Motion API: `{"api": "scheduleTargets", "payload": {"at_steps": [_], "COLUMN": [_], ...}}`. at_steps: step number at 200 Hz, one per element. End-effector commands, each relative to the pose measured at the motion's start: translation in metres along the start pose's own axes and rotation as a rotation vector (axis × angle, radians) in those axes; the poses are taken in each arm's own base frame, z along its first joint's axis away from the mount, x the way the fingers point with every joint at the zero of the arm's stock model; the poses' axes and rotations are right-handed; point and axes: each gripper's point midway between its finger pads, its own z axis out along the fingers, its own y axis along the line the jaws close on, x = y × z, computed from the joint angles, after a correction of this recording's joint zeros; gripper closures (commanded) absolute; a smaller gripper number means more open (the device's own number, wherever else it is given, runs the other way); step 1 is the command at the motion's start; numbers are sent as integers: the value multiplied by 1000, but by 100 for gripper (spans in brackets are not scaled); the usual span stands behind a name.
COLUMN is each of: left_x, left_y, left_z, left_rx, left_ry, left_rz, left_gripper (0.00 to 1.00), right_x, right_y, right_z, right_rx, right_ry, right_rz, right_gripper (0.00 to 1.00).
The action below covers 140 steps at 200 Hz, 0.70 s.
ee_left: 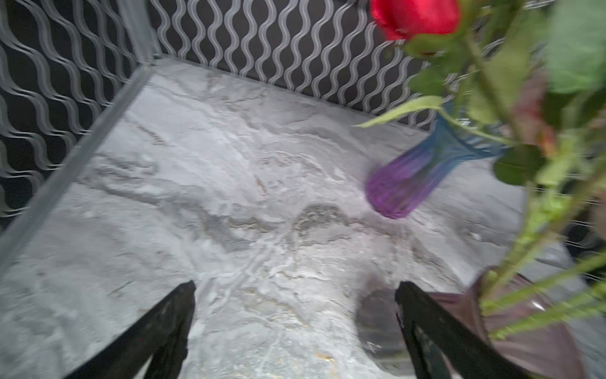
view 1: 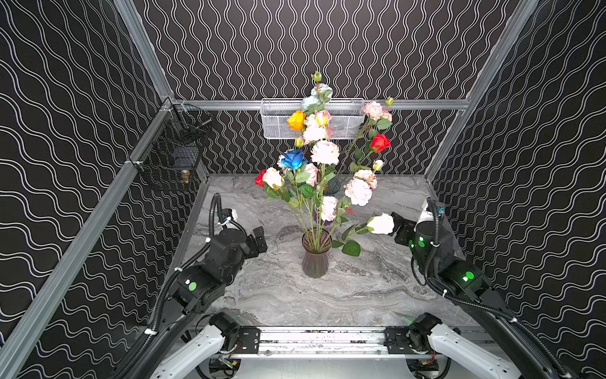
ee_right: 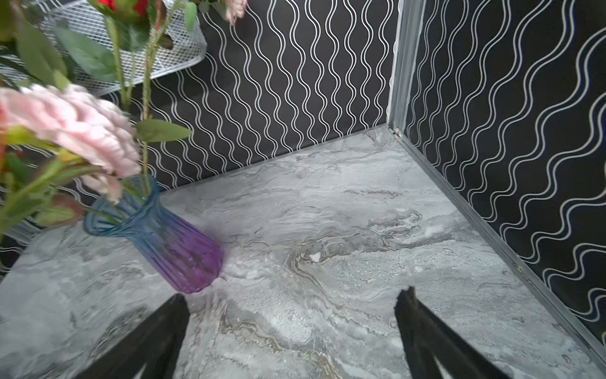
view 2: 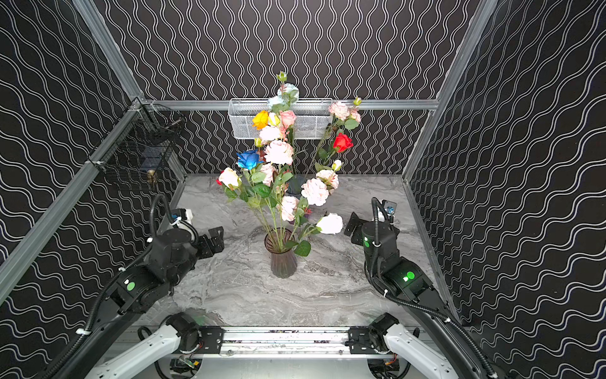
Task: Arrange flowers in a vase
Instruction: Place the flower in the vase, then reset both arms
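My left gripper (ee_left: 295,284) and right gripper (ee_right: 294,293) both stand spread wide and grip nothing, one on either side of the smoky vase (view 1: 315,259), which holds the flowers (view 1: 324,152), with more stems in the blue-purple vase (ee_right: 177,252) behind it

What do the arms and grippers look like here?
The left arm and right arm match: black housings, round green lights, white base links, ribbed black cable conduit held by white zip ties. Left gripper and right gripper have slim black fingers.
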Motion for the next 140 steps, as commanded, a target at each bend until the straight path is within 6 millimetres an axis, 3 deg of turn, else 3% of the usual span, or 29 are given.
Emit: {"api": "scheduleTargets", "payload": {"at_steps": [1,25,44,81,91,109,140], "left_x": [-1,3,9,21,26,38,49], "left_y": [15,7,-10,-35,-39,-34,-20], "left_z": [1,9,20,40,46,63,78], "left_rx": [-87,-28,73,182,190,137,56], "left_ry": [-11,-59,-126,-224,-218,-190,-268], "left_rz": [61,98,195,385,473,543,604], "left_gripper": [1,1,1,1,1,1,1], "right_x": [1,24,35,24,30,44,54], "right_y": [9,25,21,27,26,40,39], "right_z": [9,27,36,29,29,28,32], "right_rx": [-19,-53,-26,-143,-156,-250,-254], "right_ry": [-13,50,54,-149,-178,-226,-275], "right_rz": [40,-67,-127,-142,-198,-407,-452], "right_gripper": [1,1,1,1,1,1,1]}}
